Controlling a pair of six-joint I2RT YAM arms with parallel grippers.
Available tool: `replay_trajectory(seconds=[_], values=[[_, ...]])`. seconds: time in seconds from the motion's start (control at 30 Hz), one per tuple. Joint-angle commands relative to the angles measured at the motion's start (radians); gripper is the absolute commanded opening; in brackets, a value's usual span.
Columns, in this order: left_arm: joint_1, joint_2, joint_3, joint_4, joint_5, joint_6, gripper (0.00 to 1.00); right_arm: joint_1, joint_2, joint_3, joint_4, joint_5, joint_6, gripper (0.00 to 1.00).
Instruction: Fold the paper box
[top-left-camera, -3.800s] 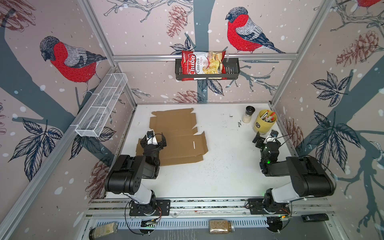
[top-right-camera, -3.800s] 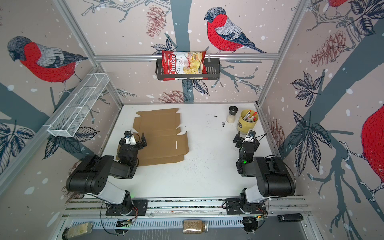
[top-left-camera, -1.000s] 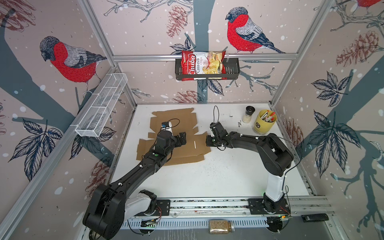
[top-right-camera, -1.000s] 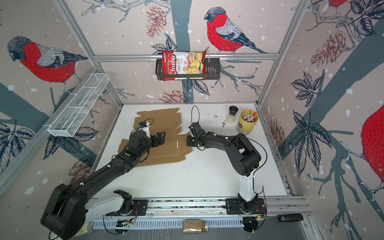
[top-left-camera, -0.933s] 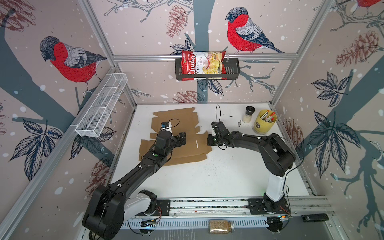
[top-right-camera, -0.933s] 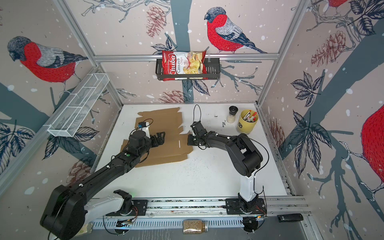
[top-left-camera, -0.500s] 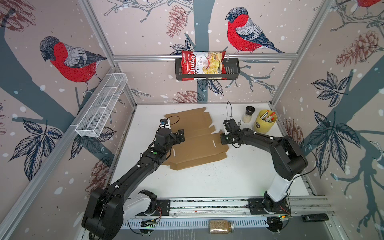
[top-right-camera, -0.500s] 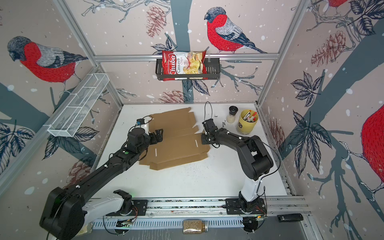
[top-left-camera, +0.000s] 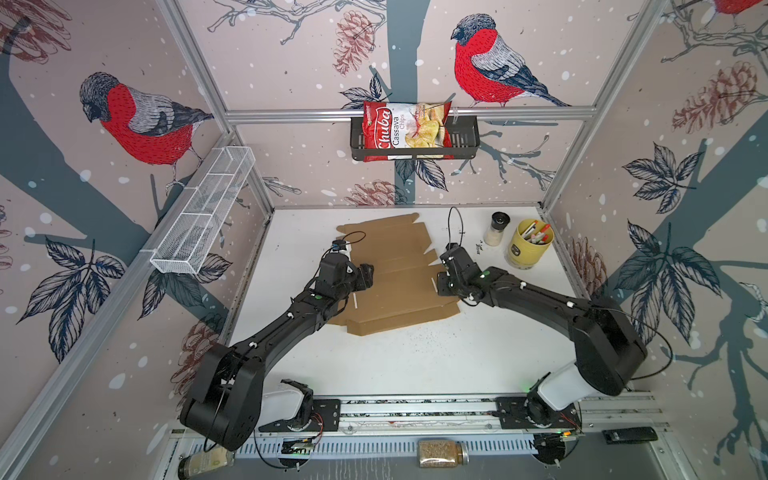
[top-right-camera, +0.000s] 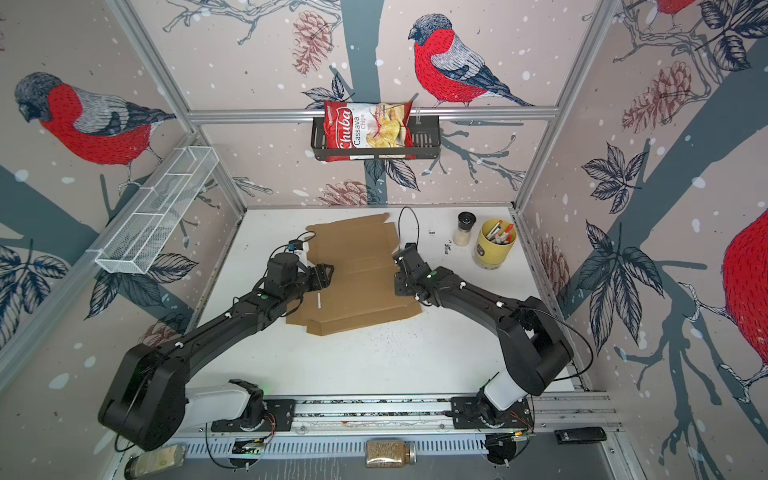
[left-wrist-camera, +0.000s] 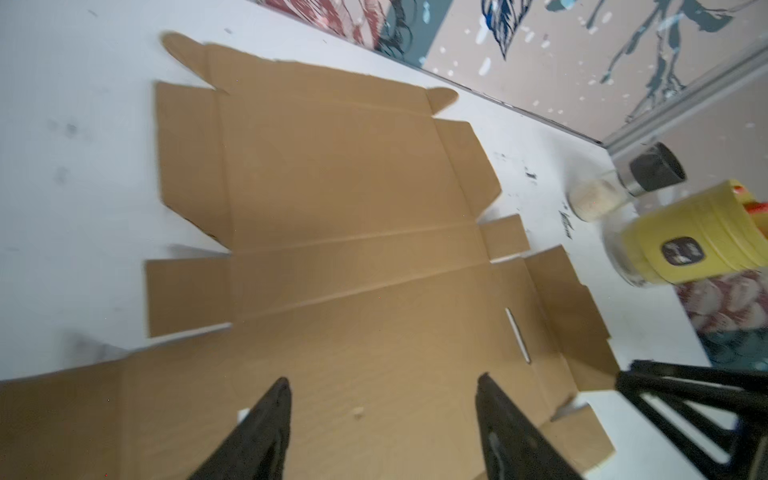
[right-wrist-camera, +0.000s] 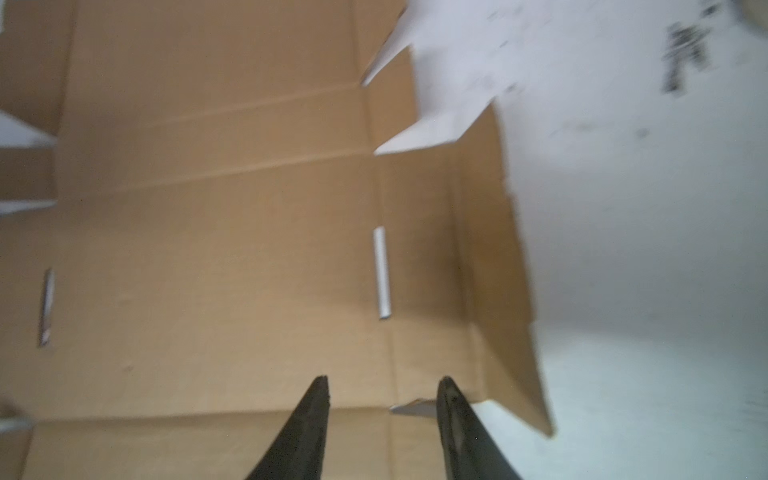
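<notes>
The paper box (top-left-camera: 399, 286) (top-right-camera: 357, 286) is a flat brown cardboard sheet with flaps, lying unfolded on the white table in both top views. My left gripper (top-left-camera: 368, 274) (top-right-camera: 328, 272) hovers over the sheet's left part. In the left wrist view the left gripper (left-wrist-camera: 383, 379) is open, with only bare cardboard (left-wrist-camera: 332, 187) between its fingers. My right gripper (top-left-camera: 441, 286) (top-right-camera: 400, 286) is at the sheet's right edge. In the right wrist view the right gripper (right-wrist-camera: 383, 379) is open a little over the paper box (right-wrist-camera: 208, 208), holding nothing. The side flap (right-wrist-camera: 498, 270) beside it is tilted up slightly.
A yellow cup of pens (top-left-camera: 530, 245) and a small shaker jar (top-left-camera: 496, 228) stand at the back right of the table (top-left-camera: 415, 365). A black wall basket (top-left-camera: 465, 141) holds a chips bag. A white wire shelf (top-left-camera: 203, 216) hangs on the left wall.
The right gripper pulled the sheet right, toward the table's middle, then opened and let go of its edge. The left arm followed the sheet and its jaws narrowed somewhat.
</notes>
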Motion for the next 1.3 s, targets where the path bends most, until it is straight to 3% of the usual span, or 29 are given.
replay_trajectory(seconds=[0.0, 0.2, 0.6, 0.83, 0.97, 1.1, 1.27], values=[[-0.054, 0.017, -0.035, 0.037, 0.15, -0.041, 0.58, 0.012, -0.016, -0.067, 0.038, -0.156, 0.117, 0.34], [-0.087, -0.001, -0.166, 0.013, 0.142, -0.037, 0.4, -0.064, -0.01, -0.158, 0.099, -0.229, 0.117, 0.29], [-0.117, 0.069, -0.325, 0.09, 0.179, -0.095, 0.19, -0.142, 0.083, -0.195, 0.17, -0.269, 0.094, 0.28], [-0.254, 0.076, -0.319, 0.068, 0.179, -0.153, 0.18, -0.17, 0.154, -0.085, 0.147, -0.151, 0.058, 0.28], [-0.365, 0.099, -0.279, 0.096, 0.181, -0.217, 0.18, -0.231, 0.229, 0.019, 0.148, -0.139, 0.031, 0.29], [-0.437, 0.168, -0.177, 0.12, 0.203, -0.241, 0.21, -0.241, 0.318, 0.175, 0.116, -0.111, 0.01, 0.3], [-0.457, 0.185, -0.023, 0.097, 0.222, -0.212, 0.28, -0.222, 0.344, 0.284, 0.069, -0.097, 0.001, 0.32]])
